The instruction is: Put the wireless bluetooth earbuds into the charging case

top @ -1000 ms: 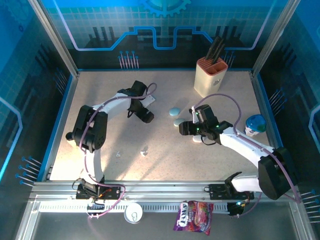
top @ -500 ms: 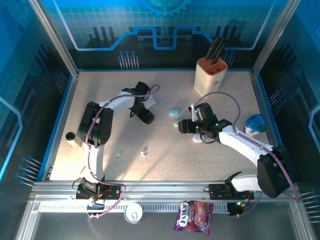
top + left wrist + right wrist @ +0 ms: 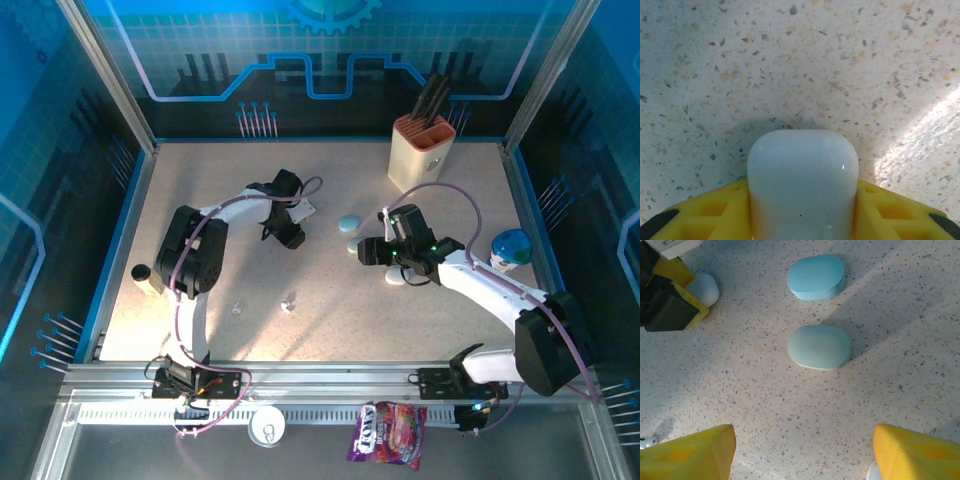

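My left gripper [image 3: 802, 200] is shut on a smooth pale white charging case [image 3: 802, 180] just above the speckled tabletop; in the top view it sits left of centre [image 3: 291, 235]. My right gripper [image 3: 802, 455] hangs open over bare table [image 3: 368, 252]. Beyond its fingers lie a pale green case [image 3: 819, 346] and a blue case [image 3: 816, 276]. Another white case [image 3: 397, 278] lies under the right arm. Two tiny earbuds [image 3: 288, 303] [image 3: 236, 309] rest on the near left of the table; one bud [image 3: 645, 442] shows by the right gripper's left finger.
A knife block [image 3: 421, 150] stands at the back right and a blue-lidded jar [image 3: 511, 248] by the right wall. A dark cup [image 3: 141, 272] sits at the left edge. A candy packet [image 3: 388, 433] lies on the front rail.
The left arm's elbow has shifted a little to the right and its gripper has come down and closed on the case. The right arm has barely shifted.
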### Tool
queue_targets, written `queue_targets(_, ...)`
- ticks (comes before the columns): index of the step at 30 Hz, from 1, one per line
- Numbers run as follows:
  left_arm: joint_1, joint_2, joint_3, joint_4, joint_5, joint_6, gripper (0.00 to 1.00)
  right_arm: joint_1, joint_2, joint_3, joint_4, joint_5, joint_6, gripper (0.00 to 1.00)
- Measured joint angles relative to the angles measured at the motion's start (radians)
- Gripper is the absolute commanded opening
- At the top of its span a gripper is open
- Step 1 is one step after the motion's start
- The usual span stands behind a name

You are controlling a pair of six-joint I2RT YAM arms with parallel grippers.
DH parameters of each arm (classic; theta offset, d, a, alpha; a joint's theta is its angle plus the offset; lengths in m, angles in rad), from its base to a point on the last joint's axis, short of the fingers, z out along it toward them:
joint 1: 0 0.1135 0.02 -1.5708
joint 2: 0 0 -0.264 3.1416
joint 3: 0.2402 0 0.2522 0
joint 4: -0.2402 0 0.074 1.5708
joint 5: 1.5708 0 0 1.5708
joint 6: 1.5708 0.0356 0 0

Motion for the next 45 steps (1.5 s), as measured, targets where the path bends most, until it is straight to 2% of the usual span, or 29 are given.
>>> queue_targets(3, -0.006, -0.098, -0.119, 0.108, 0.001, 0.000, 0.46, 0.000, -0.013, 0.000, 0.002, -0.001, 0.003, 0.72)
queue_targets(7, -0.008, -0.250, -0.265, 0.274, 0.006, -0.027, 0.43, -0.002, -0.040, 0.000, 0.023, -0.014, 0.016, 0.72)
queue_targets(9, -0.008, -0.297, -0.289, 0.339, 0.009, -0.091, 0.49, -0.002, -0.050, -0.001, 0.046, -0.026, 0.023, 0.72)
queue_targets(12, -0.011, -0.331, -0.288, 0.401, 0.000, -0.264, 0.43, -0.002, -0.064, -0.005, 0.085, -0.042, 0.030, 0.72)
queue_targets(15, -0.014, -0.359, -0.285, 0.418, 0.002, -0.515, 0.39, -0.002, -0.075, -0.010, 0.118, -0.054, 0.031, 0.72)
queue_targets(20, -0.027, -0.438, -0.369, 0.529, 0.044, -0.914, 0.42, -0.002, -0.083, -0.013, 0.166, -0.077, 0.029, 0.72)
queue_targets(26, -0.033, -0.495, -0.463, 0.623, 0.108, -1.291, 0.38, -0.002, -0.083, -0.025, 0.233, -0.115, 0.016, 0.73)
queue_targets(34, -0.086, -0.550, -0.559, 0.709, 0.114, -1.619, 0.37, 0.043, -0.022, -0.053, 0.384, -0.153, -0.034, 0.76)
queue_targets(40, -0.125, -0.557, -0.566, 0.792, 0.114, -1.780, 0.33, 0.108, 0.078, -0.066, 0.575, -0.185, -0.088, 0.76)
queue_targets(45, -0.131, -0.557, -0.580, 0.836, 0.116, -1.858, 0.33, 0.119, 0.146, -0.066, 0.666, -0.201, -0.097, 0.74)
